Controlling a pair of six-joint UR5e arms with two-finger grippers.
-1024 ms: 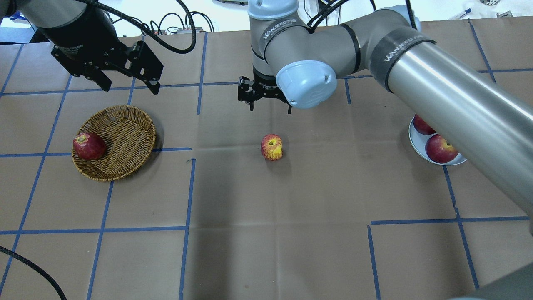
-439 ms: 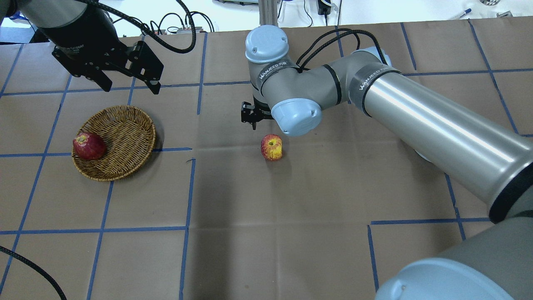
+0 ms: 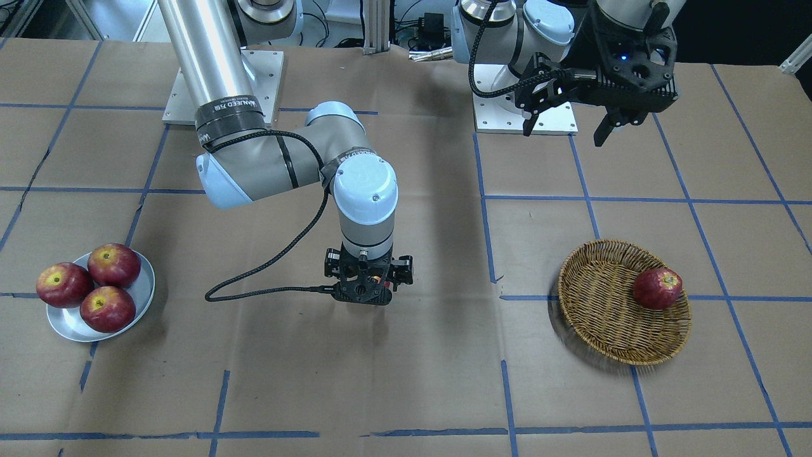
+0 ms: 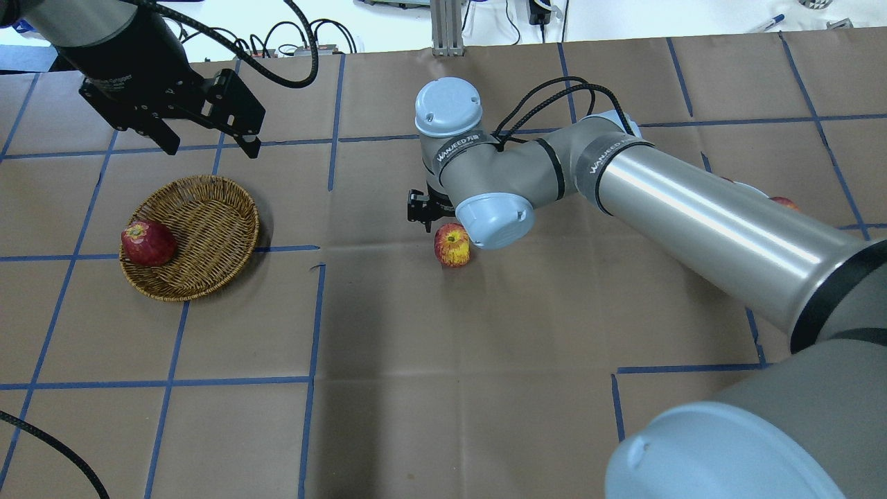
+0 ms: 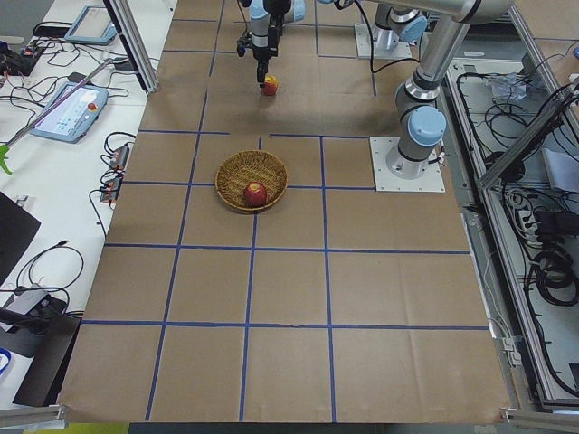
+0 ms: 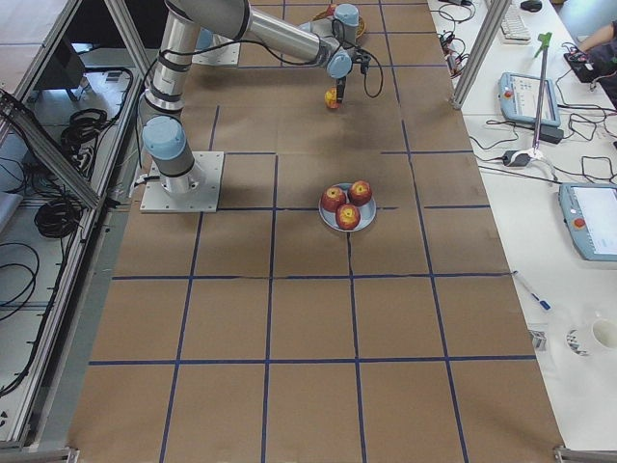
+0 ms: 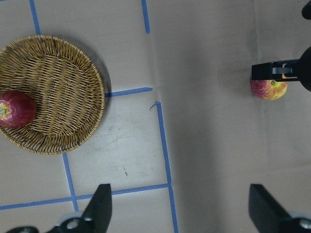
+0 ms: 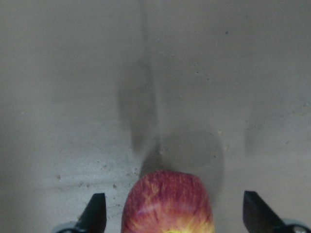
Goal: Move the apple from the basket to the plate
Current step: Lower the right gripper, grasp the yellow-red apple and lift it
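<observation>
Pale red apple (image 4: 451, 249), yellow-streaked, yellow-topped

Brown paper-covered worktop (image 4: 388, 430) gridded with blue tape (image 4: 170, 380), one dark red apple (image 4: 147, 243), three red apples (image 3: 114, 265) clustered together, pen (image 6: 531, 289) and white mug (image 6: 603, 335) alongside.

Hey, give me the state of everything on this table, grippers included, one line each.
Apple: on the table, outside the basket, not gripped.
Right gripper: open, straddling the apple.
Left gripper: open, empty, above the table.
Basket: holds one dark red apple.
Plate: holds three red apples.
</observation>
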